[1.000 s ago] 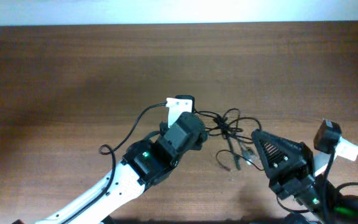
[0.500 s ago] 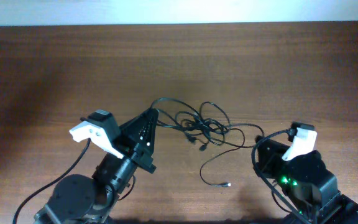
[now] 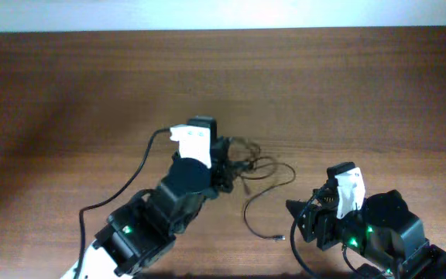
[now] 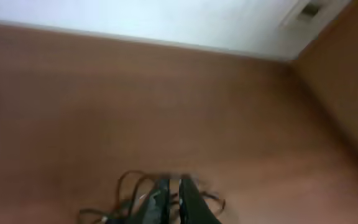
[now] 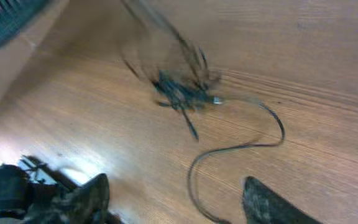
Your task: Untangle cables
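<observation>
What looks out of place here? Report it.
Only the cables: they lie bunched in a knot against the left fingers, which stand close together. One loose strand curls away toward the right fingers, which are spread wide with nothing between them. Nothing looks spilled or damaged.

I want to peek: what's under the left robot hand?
Tangled black cables poke out around the left gripper. The bit of the knot right beneath it is covered.

2 end effectors (image 3: 223, 172) (image 3: 294, 223), 1 tangle of cables (image 3: 248, 163), 1 table (image 3: 91, 85)
</observation>
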Controlling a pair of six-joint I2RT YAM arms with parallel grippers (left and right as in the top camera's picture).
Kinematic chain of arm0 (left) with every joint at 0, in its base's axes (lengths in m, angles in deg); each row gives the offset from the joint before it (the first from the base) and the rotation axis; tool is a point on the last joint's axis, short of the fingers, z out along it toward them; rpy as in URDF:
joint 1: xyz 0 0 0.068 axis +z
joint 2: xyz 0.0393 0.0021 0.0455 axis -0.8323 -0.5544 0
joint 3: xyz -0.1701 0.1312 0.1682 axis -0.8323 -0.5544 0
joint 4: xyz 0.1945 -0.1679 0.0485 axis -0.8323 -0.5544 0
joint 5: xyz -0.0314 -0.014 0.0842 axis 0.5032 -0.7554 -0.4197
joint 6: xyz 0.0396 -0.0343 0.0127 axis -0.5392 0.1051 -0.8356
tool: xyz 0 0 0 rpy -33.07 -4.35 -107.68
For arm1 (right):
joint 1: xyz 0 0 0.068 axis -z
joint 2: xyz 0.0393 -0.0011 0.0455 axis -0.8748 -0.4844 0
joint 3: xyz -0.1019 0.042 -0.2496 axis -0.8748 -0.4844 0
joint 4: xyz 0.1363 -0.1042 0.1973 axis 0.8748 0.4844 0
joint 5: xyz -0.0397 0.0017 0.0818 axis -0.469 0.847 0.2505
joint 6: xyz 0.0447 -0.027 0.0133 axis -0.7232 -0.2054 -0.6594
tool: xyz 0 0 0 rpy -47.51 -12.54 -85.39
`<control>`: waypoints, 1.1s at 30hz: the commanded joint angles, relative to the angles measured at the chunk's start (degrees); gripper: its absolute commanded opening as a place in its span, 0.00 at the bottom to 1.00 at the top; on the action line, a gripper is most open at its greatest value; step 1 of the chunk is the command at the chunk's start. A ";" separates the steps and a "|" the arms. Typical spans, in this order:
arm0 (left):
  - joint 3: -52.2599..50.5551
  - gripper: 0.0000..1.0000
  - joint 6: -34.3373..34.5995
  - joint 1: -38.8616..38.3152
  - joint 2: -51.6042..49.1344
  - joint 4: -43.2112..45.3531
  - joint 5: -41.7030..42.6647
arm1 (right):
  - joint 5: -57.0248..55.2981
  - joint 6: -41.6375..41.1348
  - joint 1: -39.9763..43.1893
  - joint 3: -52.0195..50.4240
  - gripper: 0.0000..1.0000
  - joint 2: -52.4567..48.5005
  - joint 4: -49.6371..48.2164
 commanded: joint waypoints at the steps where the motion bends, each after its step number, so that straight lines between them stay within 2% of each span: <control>1: 0.26 0.01 1.07 0.17 -2.73 -7.02 -3.06 | -1.66 0.68 0.11 0.35 0.72 0.00 -0.11; 2: 0.17 0.02 4.17 0.17 -4.50 -9.77 -2.99 | -1.86 0.66 0.11 0.35 0.74 0.00 -0.39; 5: 0.17 0.21 5.64 0.17 -10.49 -13.94 -3.06 | -1.81 0.44 0.11 0.35 0.79 0.00 -0.90; 6: 0.17 0.43 5.88 0.17 -13.44 -13.84 -3.04 | -1.79 0.42 0.11 0.35 0.82 0.00 -0.72; 8: 0.17 0.77 6.27 0.17 -17.14 -13.88 -0.85 | -1.81 0.17 0.11 0.35 0.88 0.00 -0.52; 10: 0.17 0.82 9.53 0.17 -19.28 -13.75 5.66 | -1.84 -2.16 0.11 0.35 0.89 -0.07 -0.55; 12: 0.17 0.74 15.78 0.17 -21.84 -13.73 10.25 | -1.84 -2.19 0.11 0.35 0.90 -0.07 -0.66; 13: 0.17 0.67 17.73 0.17 -23.61 -13.73 11.78 | -1.84 -2.62 0.11 0.35 0.90 -0.07 -0.66; 14: 0.17 0.58 22.64 0.17 -26.88 -13.73 12.87 | -1.81 -2.62 0.11 0.35 0.90 -0.04 -0.66; 15: 0.17 0.56 29.92 0.17 -30.75 -13.68 15.10 | -1.81 -2.62 0.11 0.35 0.90 -0.04 -0.52; 16: 0.17 0.59 36.09 0.17 -33.97 -13.64 17.20 | -1.81 -2.62 0.11 0.35 0.90 -0.04 -0.04; 18: 0.17 0.73 43.78 0.17 -40.37 -10.97 20.83 | -1.84 -2.60 0.11 0.35 0.90 -0.04 1.03; 20: 0.17 0.66 43.76 0.17 -43.80 -6.27 22.84 | -1.84 -2.58 0.11 0.35 0.90 -0.04 1.55; 21: 0.17 0.43 43.76 0.17 -45.24 -3.23 22.82 | -1.88 -2.58 0.11 0.35 0.90 -0.04 2.25; 22: 0.17 0.24 43.71 0.17 -45.38 -1.79 21.11 | -2.05 -2.58 0.11 0.35 0.90 -0.04 2.82; 23: 0.20 0.00 43.60 0.17 -45.31 -1.77 19.23 | -2.05 -2.58 0.11 0.35 0.90 -0.04 3.21; 26: 0.44 0.00 36.87 1.95 -41.62 -1.86 18.18 | -2.12 -2.58 0.11 0.35 0.90 -0.04 4.66; 28: 0.94 0.00 27.91 4.87 -31.56 -1.90 18.14 | -2.25 -2.82 0.11 0.35 0.89 -0.04 5.27; 30: 1.07 0.00 23.50 7.76 -18.62 -2.27 18.16 | -2.25 -7.13 0.11 0.35 0.89 -0.04 5.22; 31: 1.07 0.00 23.45 9.16 -10.91 -3.06 18.16 | -2.21 -12.61 0.11 0.35 0.82 -0.04 5.05; 32: 1.07 0.00 23.26 9.57 -5.16 -3.54 18.14 | -1.42 -14.03 0.11 0.35 0.78 -0.04 4.22; 33: 1.07 0.00 20.04 9.55 -0.57 -3.58 18.16 | 0.07 -13.99 0.11 0.35 0.72 -0.04 2.62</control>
